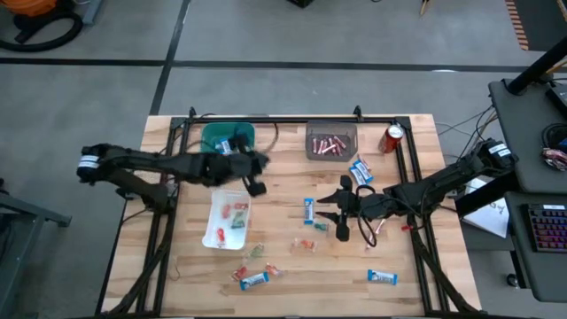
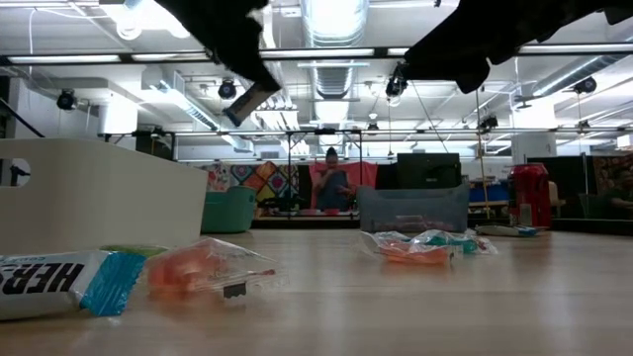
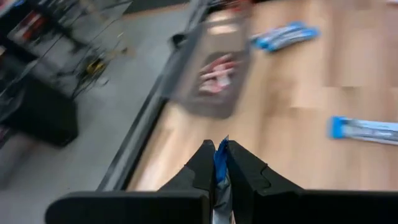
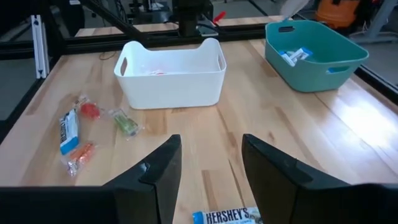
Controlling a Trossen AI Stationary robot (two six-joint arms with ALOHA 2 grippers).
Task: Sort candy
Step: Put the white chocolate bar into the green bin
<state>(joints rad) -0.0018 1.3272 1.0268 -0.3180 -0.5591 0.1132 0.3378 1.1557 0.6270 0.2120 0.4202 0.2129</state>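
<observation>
We saw the left gripper (image 3: 221, 163) pinching a blue-and-white mini bar (image 3: 221, 155) just beside the teal bin (image 1: 229, 138). The right gripper (image 4: 208, 168) stood with fingers spread over another bar (image 4: 230, 217), well apart from that bin; more candy (image 1: 252, 278) lay scattered beyond the white bin (image 1: 227, 221).

A pale wooden table (image 1: 292, 266) carried a teal bin (image 1: 232, 136) at eleven o'clock, a grey bin (image 1: 331, 142) of pink-and-red sticks (image 1: 329, 145) at twelve, and a white bin (image 1: 227, 221) at nine. A red soda can (image 1: 392, 138) stood at one o'clock. Blue-and-white mini bars (image 1: 382, 277) and red, orange and green pieces (image 1: 304, 244) were scattered about. The black left gripper (image 3: 217, 163) pinched a blue wrapper (image 3: 221, 163)
</observation>
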